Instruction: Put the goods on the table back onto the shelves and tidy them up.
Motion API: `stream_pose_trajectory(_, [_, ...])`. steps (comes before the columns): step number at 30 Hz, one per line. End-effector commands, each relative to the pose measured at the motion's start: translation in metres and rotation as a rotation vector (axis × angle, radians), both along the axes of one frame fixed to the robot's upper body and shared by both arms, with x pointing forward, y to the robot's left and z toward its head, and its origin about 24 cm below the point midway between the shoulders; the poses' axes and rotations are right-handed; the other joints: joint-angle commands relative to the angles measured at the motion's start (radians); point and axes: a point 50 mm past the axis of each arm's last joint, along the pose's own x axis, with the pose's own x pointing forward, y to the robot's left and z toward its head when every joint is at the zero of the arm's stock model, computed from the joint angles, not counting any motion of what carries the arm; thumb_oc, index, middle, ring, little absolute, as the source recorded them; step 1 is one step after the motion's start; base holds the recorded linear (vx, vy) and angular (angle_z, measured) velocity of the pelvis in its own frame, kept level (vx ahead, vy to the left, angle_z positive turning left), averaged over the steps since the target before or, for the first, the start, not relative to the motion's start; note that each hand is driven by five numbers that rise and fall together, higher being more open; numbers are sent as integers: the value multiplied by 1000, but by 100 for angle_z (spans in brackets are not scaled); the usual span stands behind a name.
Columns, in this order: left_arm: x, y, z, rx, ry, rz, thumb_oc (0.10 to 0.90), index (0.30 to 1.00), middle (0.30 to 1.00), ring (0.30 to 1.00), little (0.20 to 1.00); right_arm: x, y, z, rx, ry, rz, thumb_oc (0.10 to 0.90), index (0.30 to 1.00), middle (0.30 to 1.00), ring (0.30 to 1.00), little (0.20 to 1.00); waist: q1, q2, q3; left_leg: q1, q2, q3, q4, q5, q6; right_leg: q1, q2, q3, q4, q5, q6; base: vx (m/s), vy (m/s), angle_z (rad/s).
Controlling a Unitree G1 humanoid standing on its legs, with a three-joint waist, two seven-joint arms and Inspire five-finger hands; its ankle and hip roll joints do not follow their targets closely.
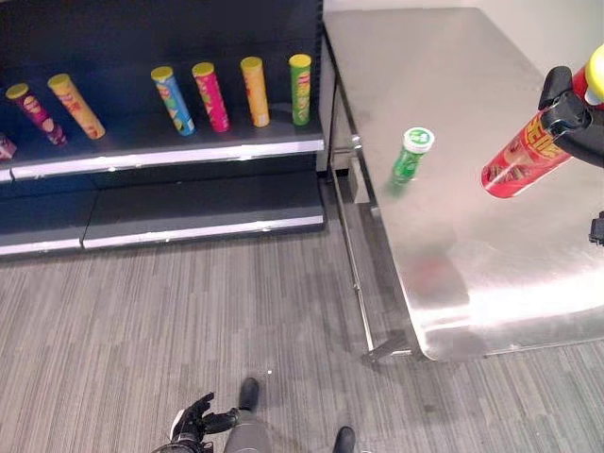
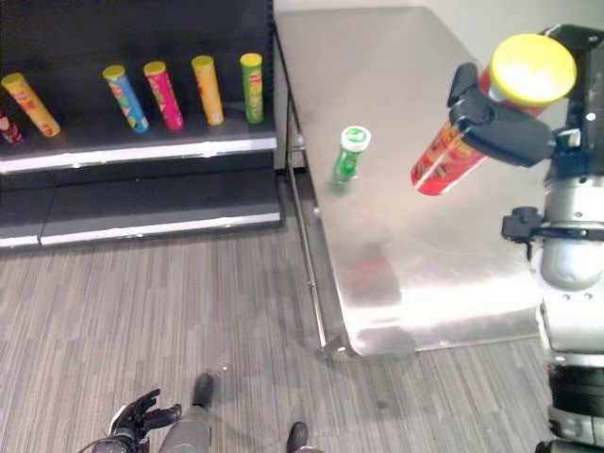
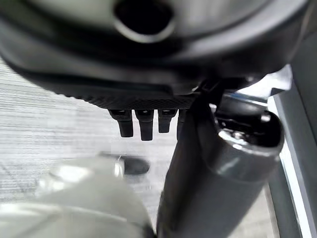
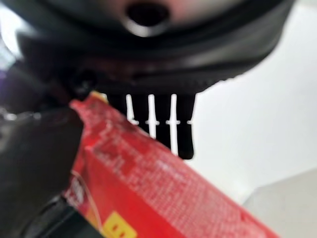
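Red can lifted, shelving comes next.
The right hand (image 2: 505,127) grips the red can (image 2: 444,160) above the surface (image 2: 396,75); next, carry it to the shelf (image 1: 170,142) far across from that hand. The left hand (image 1: 193,425) hangs relaxed.

The 2 head views look steeply down from above, sharing the steel table (image 1: 491,274), the dark shelves (image 1: 189,151) and the grey floor (image 1: 170,321), while each of the 2 wrist views looks from very close along its own hand (image 3: 143,124), the right hand (image 4: 158,124) likewise.
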Motion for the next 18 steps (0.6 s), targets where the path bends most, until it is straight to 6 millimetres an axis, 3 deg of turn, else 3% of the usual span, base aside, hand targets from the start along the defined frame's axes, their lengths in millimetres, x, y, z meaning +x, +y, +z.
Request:
stream_pose_trajectory(1, [-4, 20, 6, 97, 7, -64, 800, 900, 900, 900, 900, -32, 11, 58, -111, -321, -17, 400, 300, 300, 300, 300, -2, -18, -128, 67, -75, 7, -34, -33, 30, -27, -133, 118, 5, 19, 146, 154, 533, 30])
stream_pose_trajectory(2, [1, 24, 9, 120, -1, -84, 800, 900, 900, 900, 900, -29, 15, 60, -116, -338, -11, 400, 300, 300, 300, 300, -3, -21, -136, 84, -110, 32, -37, -57, 45, -40, -179, 115, 9, 63, 161, 55, 242, 19])
stream_pose_trajectory(3, [1, 24, 9, 119, -2, -80, 800, 900, 900, 900, 900, -28, 16, 61, -116, -340, -8, 400, 300, 300, 300, 300, -1, -25, -136, 84, -115, 39, -37, -58, 48, -43, -185, 121, 8, 64, 165, 58, 533, -7])
stream_pose_trajectory(4, [9, 37, 17, 157, -29, -67, 800, 900, 900, 900, 900, -23, 28, 69, -147, -358, 16, 400, 300, 300, 300, 300, 3, -33, -134, 95, -150, 80, -37, -77, 76, -86, -222, 132, 69, 117, 164, 17, 391, -19])
stream_pose_trajectory(5, [10, 42, 19, 167, -32, -57, 800, 900, 900, 900, 900, -23, 30, 72, -165, -358, 14, 400, 300, 300, 300, 300, 1, -36, -131, 96, -157, 81, -37, -79, 82, -103, -201, 166, 105, 107, 151, 64, 460, -23])
stream_pose_trajectory(7, [12, 49, 23, 176, -43, -41, 800, 900, 900, 900, 900, -27, 31, 79, -201, -367, 5, 400, 300, 300, 300, 300, -9, -44, -130, 102, -180, 68, -37, -81, 98, -119, -114, 237, 124, 62, 133, 97, 190, -5])
stream_pose_trajectory(8, [10, 51, 22, 176, -28, -37, 800, 900, 900, 900, 900, -30, 31, 85, -209, -385, 8, 400, 300, 300, 300, 300, -10, -54, -133, 115, -195, 62, -37, -84, 106, -117, -39, 264, 112, 27, 108, 85, 94, 36])
stream_pose_trajectory(9, [10, 51, 22, 175, -28, -37, 800, 900, 900, 900, 900, -30, 31, 85, -209, -386, 8, 400, 300, 300, 300, 300, -10, -53, -131, 117, -193, 61, -37, -87, 105, -115, -37, 263, 114, 25, 106, 107, 69, 44])
stream_pose_trajectory(11, [7, 51, 20, 175, -6, -47, 800, 900, 900, 900, 900, -30, 31, 92, -236, -387, 2, 400, 300, 300, 300, 300, -16, -69, -124, 136, -217, 37, -37, -93, 115, -130, 59, 296, 98, 17, 78, 95, 51, 41])
stream_pose_trajectory(12, [5, 48, 17, 165, 7, -53, 800, 900, 900, 900, 900, -29, 28, 93, -238, -369, -6, 400, 300, 300, 300, 300, -22, -81, -119, 146, -243, 10, -37, -94, 122, -128, 120, 342, 74, 20, 59, 99, 48, 42])
stream_pose_trajectory(15, [2, 38, 12, 134, 17, -71, 800, 900, 900, 900, 900, -30, 25, 96, -256, -344, -13, 400, 300, 300, 300, 300, -19, -94, -115, 175, -272, -37, -37, -101, 127, -97, 153, 386, 36, 39, 37, 132, 24, 67])
stream_pose_trajectory(18, [1, 34, 11, 123, 14, -71, 800, 900, 900, 900, 900, -31, 25, 98, -252, -351, -2, 400, 300, 300, 300, 300, -20, -94, -116, 188, -277, -48, -37, -107, 128, -71, 149, 376, 13, 49, 39, 57, -4, 41])
